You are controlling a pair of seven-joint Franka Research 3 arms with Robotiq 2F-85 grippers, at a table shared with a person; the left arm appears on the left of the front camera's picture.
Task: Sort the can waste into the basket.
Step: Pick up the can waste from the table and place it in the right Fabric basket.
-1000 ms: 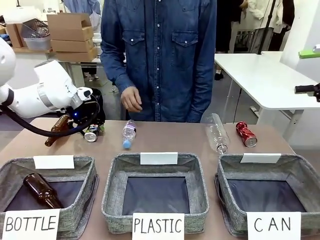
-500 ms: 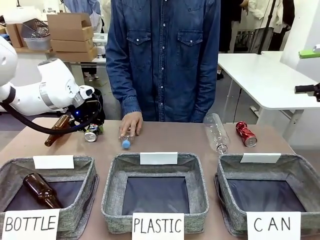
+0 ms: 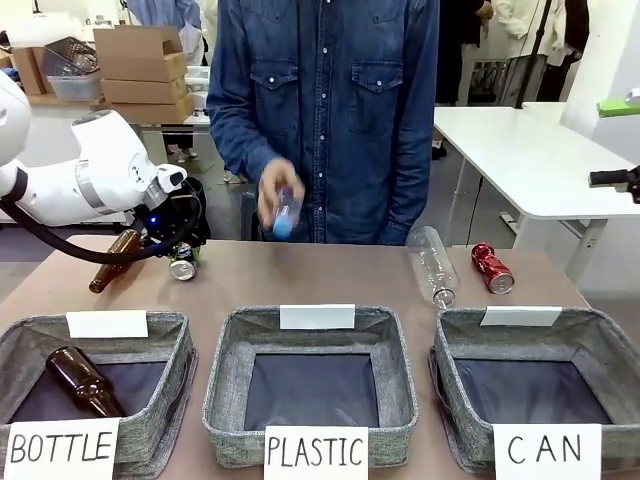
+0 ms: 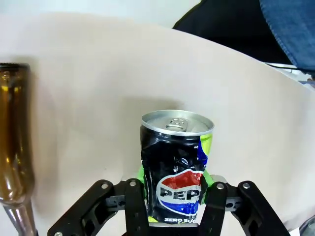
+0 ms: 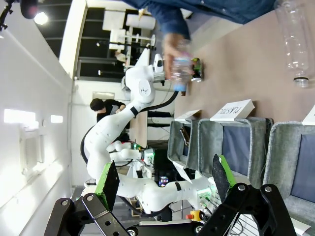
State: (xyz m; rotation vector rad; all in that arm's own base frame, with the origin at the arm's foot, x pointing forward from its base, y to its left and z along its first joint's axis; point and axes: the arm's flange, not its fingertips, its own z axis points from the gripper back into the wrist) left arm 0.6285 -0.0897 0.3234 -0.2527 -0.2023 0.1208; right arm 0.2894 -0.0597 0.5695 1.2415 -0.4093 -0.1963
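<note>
Left claw (image 4: 174, 181) pinched the dark can (image 4: 176, 147) across its crumpled body, on the counter (image 4: 98, 88) beside a brown bottle (image 4: 15, 137), well apart from the CAN basket (image 3: 445, 390). Light, thin, easily crushed, I'd say. Right claw (image 5: 165, 179) gaped.

Two drink cans are in sight: a dark can (image 3: 182, 268) and a red can (image 3: 492, 268). Brown glass bottles number two as well, a loose brown bottle (image 3: 113, 258) on the table (image 3: 330, 285) and a second brown bottle (image 3: 82, 380) inside a basket. Clear plastic bottles also come to two: a held plastic bottle (image 3: 283, 212) in the person's hand (image 3: 268, 190) and a lying plastic bottle (image 3: 433, 265). Three grey fabric baskets stand in a row: the BOTTLE basket (image 3: 180, 345), the PLASTIC basket (image 3: 222, 385) and the CAN basket (image 3: 445, 385).
</note>
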